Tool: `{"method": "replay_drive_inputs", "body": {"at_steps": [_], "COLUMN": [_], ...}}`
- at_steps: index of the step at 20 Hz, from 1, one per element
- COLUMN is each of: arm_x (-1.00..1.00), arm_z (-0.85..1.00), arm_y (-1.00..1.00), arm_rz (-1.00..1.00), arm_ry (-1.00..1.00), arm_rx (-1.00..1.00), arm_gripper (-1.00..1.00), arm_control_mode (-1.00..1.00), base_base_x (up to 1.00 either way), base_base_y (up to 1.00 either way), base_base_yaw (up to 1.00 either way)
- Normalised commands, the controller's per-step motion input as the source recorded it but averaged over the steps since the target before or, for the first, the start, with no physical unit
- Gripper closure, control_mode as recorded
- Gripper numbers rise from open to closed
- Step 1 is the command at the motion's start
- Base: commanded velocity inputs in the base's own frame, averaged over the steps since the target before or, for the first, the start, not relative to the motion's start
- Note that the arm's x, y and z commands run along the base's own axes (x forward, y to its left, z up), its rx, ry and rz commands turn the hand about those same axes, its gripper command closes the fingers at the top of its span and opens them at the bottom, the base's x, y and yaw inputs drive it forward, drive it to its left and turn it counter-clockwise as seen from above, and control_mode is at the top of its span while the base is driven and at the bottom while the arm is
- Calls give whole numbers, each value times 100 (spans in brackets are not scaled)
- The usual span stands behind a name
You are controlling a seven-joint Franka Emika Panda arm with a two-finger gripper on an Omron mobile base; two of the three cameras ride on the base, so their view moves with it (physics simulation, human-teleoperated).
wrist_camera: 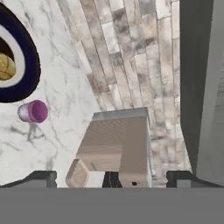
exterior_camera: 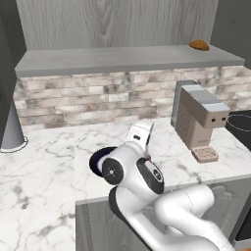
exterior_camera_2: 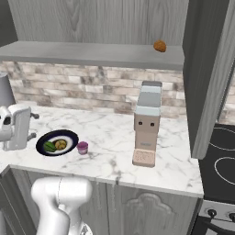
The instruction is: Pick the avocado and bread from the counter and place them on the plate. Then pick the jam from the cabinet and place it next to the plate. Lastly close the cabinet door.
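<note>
The plate (exterior_camera_2: 57,142) already carries the avocado (exterior_camera_2: 49,147) and the bread (exterior_camera_2: 60,145), and the jam (exterior_camera_2: 82,147) stands on the counter (exterior_camera_2: 114,142) just beside the plate's rim, on the side toward the coffee machine (exterior_camera_2: 147,131). Judging from that, closing the cabinet door (exterior_camera_2: 213,78) is what remains. The gripper (wrist_camera: 111,178) is spread wide and holds nothing; in the hand view its two dark fingertips (wrist_camera: 41,178) frame the top of the coffee machine.

The main hazard is the coffee machine itself. It stands between the plate and the open door, so an arm sweeping low toward the door could clip its top or shove it along the marble. A second risk lies near the plate: the jam is small and close to the rim, and the arm's wrist, which covers part of the plate in the left base view, could nudge jar or plate while swinging away. A third is the door edge: a push landing too near the hinge or glancing off the thin edge may slide off, leaving the door ajar.

Open room is best above the coffee machine, below the cabinet (exterior_camera_2: 96,54) shelf board, where a croissant (exterior_camera_2: 159,46) sits near the door end. Beyond the coffee machine, away from the plate, the counter ends at a stovetop (exterior_camera_2: 220,156), with the door hanging over that edge.
</note>
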Motion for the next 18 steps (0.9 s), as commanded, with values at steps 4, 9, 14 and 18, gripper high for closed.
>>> {"method": "replay_drive_inputs", "body": {"at_steps": [4, 9, 14, 18], "arm_x": [0, 0, 0, 0], "arm_z": [-3, -1, 0, 0], "arm_y": [13, 25, 32, 42], "arm_rz": [0, 0, 0, 0], "arm_ry": [-10, -11, -6, -6], "arm_rx": [-41, -42, -42, -40], "arm_gripper": [-100, -100, -100, -100], "arm_control_mode": [-100, -100, -100, -100], "base_base_x": [0, 0, 0, 0], "base_base_y": [0, 0, 0, 0], "base_base_yaw": [0, 0, 0, 0]}}
